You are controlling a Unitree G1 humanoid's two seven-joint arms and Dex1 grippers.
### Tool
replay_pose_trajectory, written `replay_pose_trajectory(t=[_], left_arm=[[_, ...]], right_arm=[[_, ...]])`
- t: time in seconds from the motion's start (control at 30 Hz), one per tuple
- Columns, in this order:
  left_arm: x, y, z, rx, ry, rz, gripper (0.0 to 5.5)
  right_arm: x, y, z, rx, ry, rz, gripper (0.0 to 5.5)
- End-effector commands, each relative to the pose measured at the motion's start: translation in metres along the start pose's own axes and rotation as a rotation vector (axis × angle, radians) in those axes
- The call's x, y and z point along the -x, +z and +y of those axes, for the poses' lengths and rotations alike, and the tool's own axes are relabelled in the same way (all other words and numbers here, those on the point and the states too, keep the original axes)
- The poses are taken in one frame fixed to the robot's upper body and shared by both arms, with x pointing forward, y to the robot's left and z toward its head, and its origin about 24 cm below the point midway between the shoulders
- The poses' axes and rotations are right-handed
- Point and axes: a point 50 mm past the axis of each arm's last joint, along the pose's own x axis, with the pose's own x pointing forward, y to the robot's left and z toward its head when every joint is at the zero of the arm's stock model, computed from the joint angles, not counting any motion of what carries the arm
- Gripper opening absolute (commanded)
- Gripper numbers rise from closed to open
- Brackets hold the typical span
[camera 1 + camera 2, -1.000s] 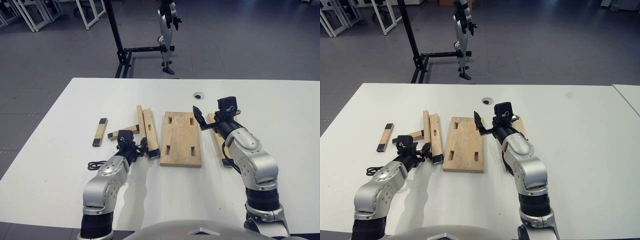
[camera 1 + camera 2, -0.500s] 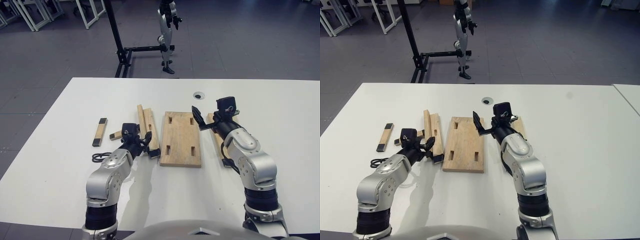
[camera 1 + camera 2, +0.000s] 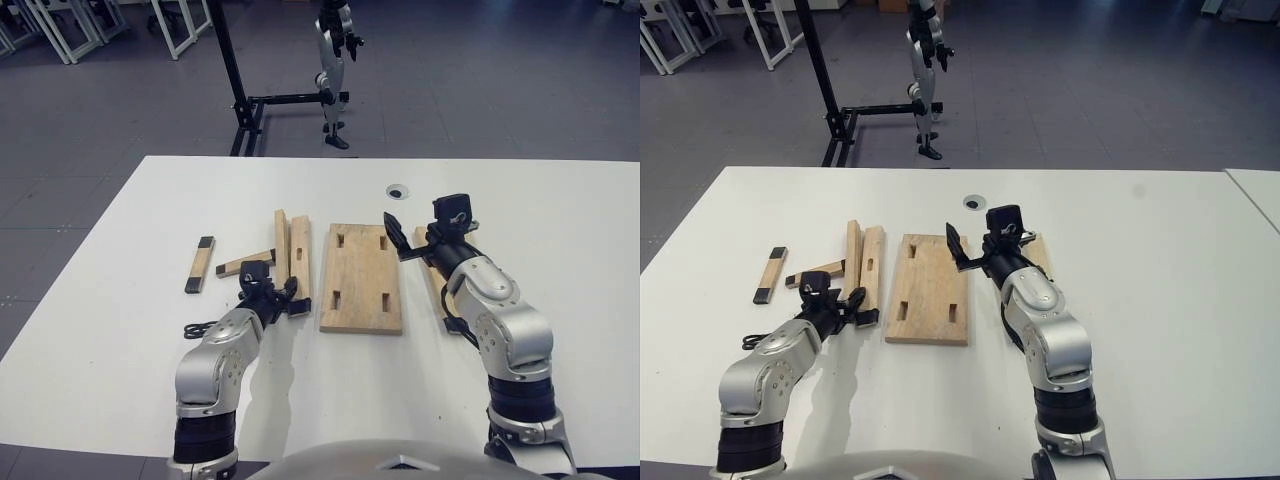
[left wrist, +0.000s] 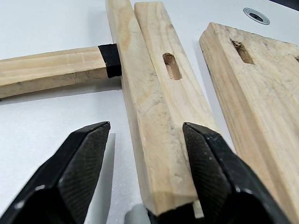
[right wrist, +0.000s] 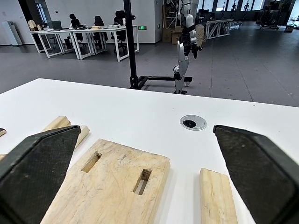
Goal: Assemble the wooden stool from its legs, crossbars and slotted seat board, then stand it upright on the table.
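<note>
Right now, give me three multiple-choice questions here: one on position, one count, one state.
1. The seat board lies: A) right of the paired legs; B) atop them; C) left of them.
2. Its slots number: A) two; B) four; C) six.
3. The left gripper is: A) shut on a leg; B) open at the legs' near ends; C) shut, empty.
Answers: A, the legs lie along its left edge; B, four cutouts show; B, its fingers are spread apart.
</note>
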Motion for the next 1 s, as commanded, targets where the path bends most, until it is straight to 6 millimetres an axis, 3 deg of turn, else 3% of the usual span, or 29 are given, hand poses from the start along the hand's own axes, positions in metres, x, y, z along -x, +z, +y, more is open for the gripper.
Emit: replay_pose_trajectory(t=[0.03,0.27,0.43,0.6,0.9,1.0], left_arm=[[0.004,0.007,0.005,-0.056,0.019,0.004,2.88],[0.008,0.015,0.021,-0.102,0.046,0.009,2.88],[0.009,-0.010,0.039,-0.080,0.094,0.096,2.88],[0.005,-0.026,0.037,-0.062,0.039,0.136,2.88],[-0.003,-0.028,0.030,-0.020,-0.037,0.081,1.23],[-0.004,-0.027,0.029,-0.020,-0.044,0.058,1.11]], right_arm=[[0.003,-0.003,0.001,-0.013,-0.020,0.009,5.22],[0.004,-0.007,0.005,-0.033,-0.033,0.011,5.22],[0.004,-0.007,0.006,-0.032,-0.029,0.010,5.22],[0.003,-0.006,0.005,-0.028,-0.024,0.009,5.22],[0.002,-0.003,0.002,-0.022,-0.025,0.008,5.22],[0.002,-0.002,0.001,-0.020,-0.026,0.005,5.22]])
